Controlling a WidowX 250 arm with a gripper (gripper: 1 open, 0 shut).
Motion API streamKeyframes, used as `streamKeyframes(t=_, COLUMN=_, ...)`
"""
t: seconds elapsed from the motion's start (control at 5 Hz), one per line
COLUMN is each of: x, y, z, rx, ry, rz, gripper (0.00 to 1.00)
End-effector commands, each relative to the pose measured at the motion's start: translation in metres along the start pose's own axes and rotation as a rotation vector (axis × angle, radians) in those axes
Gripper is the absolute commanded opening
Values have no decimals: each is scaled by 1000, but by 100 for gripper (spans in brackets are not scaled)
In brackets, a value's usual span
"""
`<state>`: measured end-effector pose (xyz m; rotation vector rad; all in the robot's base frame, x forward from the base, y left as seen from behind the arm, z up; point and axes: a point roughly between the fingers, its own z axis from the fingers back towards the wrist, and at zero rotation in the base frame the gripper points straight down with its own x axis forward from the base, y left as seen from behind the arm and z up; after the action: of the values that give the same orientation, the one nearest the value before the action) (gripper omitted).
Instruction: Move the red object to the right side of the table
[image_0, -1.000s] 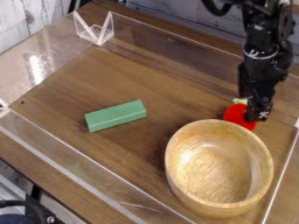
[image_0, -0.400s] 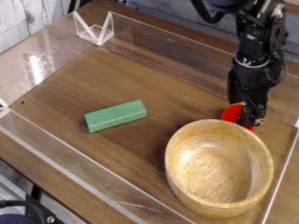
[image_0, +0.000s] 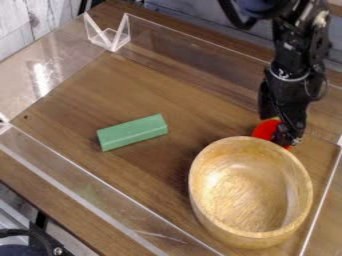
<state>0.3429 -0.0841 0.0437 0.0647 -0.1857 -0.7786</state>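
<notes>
The red object (image_0: 269, 128) is a small glossy red toy lying on the brown table (image_0: 201, 90) just behind the wooden bowl's far rim, at the right. My black gripper (image_0: 279, 126) points almost straight down right over it, its open fingers straddling the toy and hiding most of it. Only the toy's left part shows beside the fingers. Whether the fingers touch it I cannot tell.
A large wooden bowl (image_0: 250, 192) fills the near right corner, close under the gripper. A green rectangular block (image_0: 132, 132) lies left of centre. Low clear acrylic walls (image_0: 80, 190) border the tabletop, with a clear bracket (image_0: 107, 32) at the far left.
The gripper has shifted slightly left and down over the red object and rolled a little about its axis. The toy, block and bowl have not moved.
</notes>
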Motion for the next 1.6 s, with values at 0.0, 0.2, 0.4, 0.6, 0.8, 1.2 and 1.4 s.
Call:
streamKeyframes(t=0.0, x=5, y=6, z=33, rx=52, ry=-41, rz=2, gripper=0)
streamKeyframes(t=0.2, x=-2, y=12, z=42, rx=69, ry=-39, rz=41, gripper=100)
streamKeyframes(t=0.4, x=-11, y=15, z=38, rx=73, ry=-47, rz=21, gripper=100)
streamKeyframes(t=0.6, x=-20, y=24, z=44, rx=101, ry=-59, rz=9, gripper=100)
streamKeyframes(t=0.8, x=-31, y=45, z=65, rx=143, ry=-54, rz=48, gripper=100)
streamKeyframes(t=1.2, x=-57, y=90, z=89, rx=173, ry=-51, rz=124, gripper=100)
streamKeyframes(t=1.4, x=-66, y=103, z=96, rx=188, ry=-54, rz=139, gripper=100)
